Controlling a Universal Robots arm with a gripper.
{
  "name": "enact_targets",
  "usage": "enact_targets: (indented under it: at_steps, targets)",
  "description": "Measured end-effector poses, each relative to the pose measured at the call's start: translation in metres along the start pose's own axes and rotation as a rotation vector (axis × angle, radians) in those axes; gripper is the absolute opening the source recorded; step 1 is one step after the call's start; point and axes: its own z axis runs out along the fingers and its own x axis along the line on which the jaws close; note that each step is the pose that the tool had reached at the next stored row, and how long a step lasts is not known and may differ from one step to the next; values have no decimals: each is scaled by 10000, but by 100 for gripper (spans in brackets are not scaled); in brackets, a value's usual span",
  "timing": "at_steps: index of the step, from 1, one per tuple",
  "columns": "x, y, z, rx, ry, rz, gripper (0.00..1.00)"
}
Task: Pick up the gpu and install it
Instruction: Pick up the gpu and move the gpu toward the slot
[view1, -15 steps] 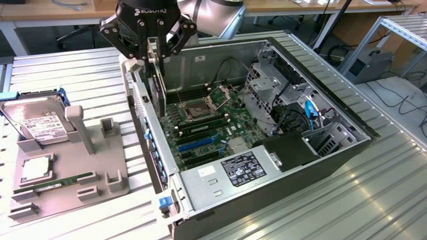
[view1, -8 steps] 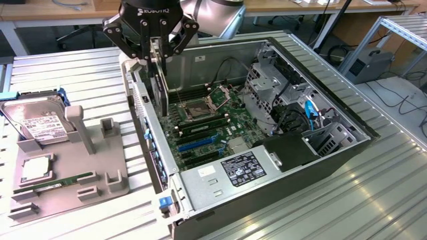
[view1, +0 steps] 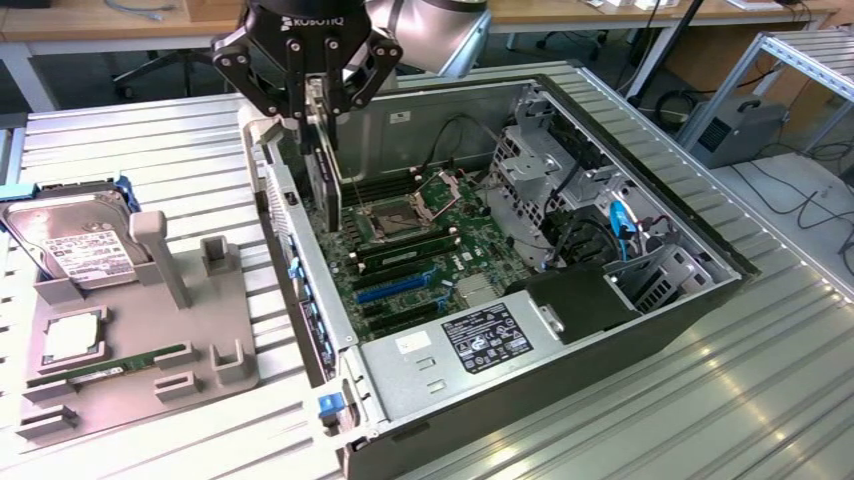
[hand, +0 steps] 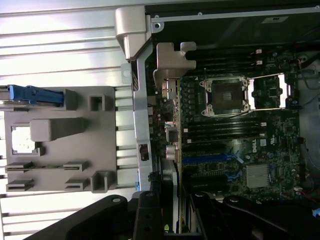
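The gpu (view1: 324, 195) is a thin dark card with a silvery strip along one edge; it hangs upright, edge-on, clamped in the gripper (view1: 322, 112); its lower end reaches into the case (view1: 667, 310), above the motherboard (view1: 414, 250).

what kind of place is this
Probably a robotics lab or test workshop: a robot arm's gripper holds a gpu over an open desktop computer case on an aluminium-slat table, with office desks behind.

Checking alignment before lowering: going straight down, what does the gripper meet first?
The held gpu would likely land on the motherboard beside the CPU socket, short of the blue slot; depth is unclear.
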Motion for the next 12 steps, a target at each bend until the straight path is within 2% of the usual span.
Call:
enact_targets:
  at_steps: [12]
  targets:
    - [-66, 5, 2, 0, 0, 0, 27]
